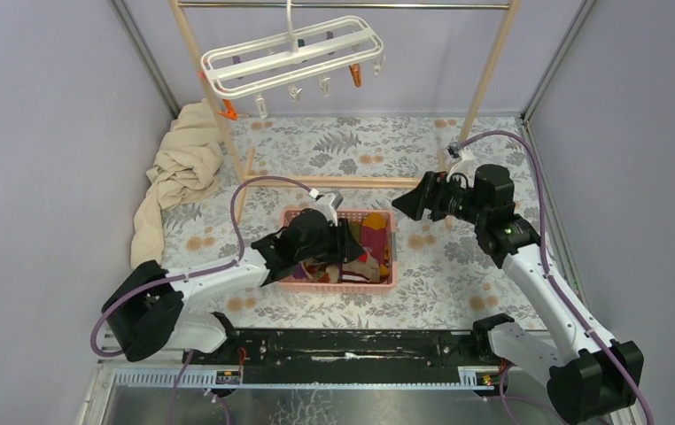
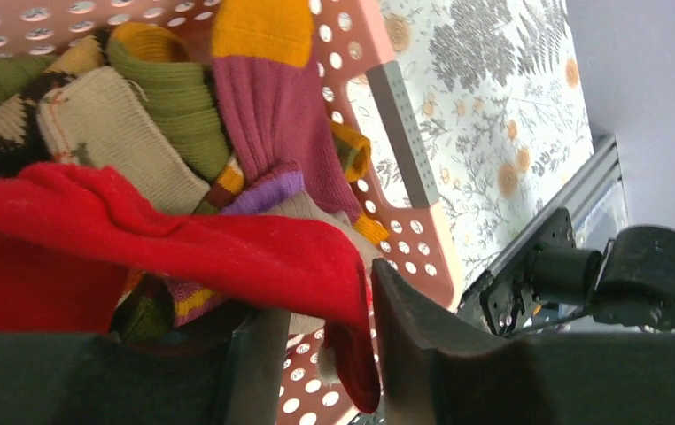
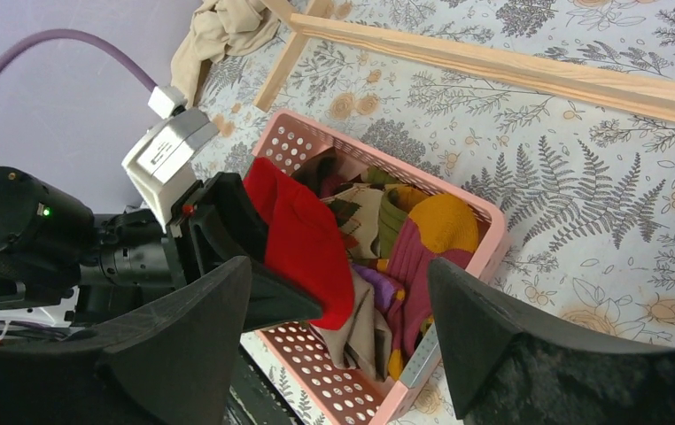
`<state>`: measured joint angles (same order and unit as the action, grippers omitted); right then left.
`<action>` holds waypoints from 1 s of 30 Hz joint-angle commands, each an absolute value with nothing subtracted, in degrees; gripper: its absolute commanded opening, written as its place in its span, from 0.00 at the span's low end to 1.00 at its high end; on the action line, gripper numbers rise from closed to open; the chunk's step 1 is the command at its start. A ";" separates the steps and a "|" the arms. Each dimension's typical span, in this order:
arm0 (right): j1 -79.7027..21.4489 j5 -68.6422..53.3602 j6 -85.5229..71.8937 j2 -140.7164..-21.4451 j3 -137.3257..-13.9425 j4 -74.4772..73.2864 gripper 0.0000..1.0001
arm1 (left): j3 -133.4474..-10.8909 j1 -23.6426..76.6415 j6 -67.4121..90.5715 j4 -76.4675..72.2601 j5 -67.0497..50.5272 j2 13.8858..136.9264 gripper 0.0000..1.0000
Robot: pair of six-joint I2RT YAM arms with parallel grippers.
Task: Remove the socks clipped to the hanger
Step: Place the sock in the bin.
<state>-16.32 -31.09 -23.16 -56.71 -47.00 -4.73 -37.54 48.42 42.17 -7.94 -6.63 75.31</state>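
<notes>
At the far left a beige cloth [image 1: 183,168] lies bunched on the worktop [image 1: 458,266]. Behind it, the white hanger [image 1: 294,51] hangs from the rail. The left end effector [image 2: 325,336] is over the pink basket [image 1: 343,285], fingers apart, with a red sock [image 2: 183,239] draped loosely between them. The other socks [image 3: 414,239] are piled in the basket. To the right, the right end effector [image 1: 402,205] hovers with fingers wide apart, holding nothing.

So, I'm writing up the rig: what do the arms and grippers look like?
The left arm and right arm have white links and black joint housings. The left gripper and right gripper are black, with two wedge-shaped fingers. A purple cable runs along each arm.
</notes>
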 commanded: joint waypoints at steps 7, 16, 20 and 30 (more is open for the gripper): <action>-16.23 -35.43 -22.94 -57.29 -46.91 -4.57 0.80 | -50.52 48.67 32.88 2.88 -0.71 74.64 0.68; -18.31 -33.87 -22.66 -58.82 -48.28 -6.77 0.80 | -52.74 48.64 31.03 9.10 1.02 68.30 0.98; -23.88 -28.75 -21.34 -61.28 -49.70 -8.62 0.81 | -52.65 48.68 31.02 12.43 5.80 64.08 0.98; -37.12 -15.71 -20.63 -71.98 -51.01 -6.85 0.81 | -48.95 48.62 32.02 16.12 12.35 55.04 0.98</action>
<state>-33.98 -22.68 -21.26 -68.66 -48.49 -8.80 -50.76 48.45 32.32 14.35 7.86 57.82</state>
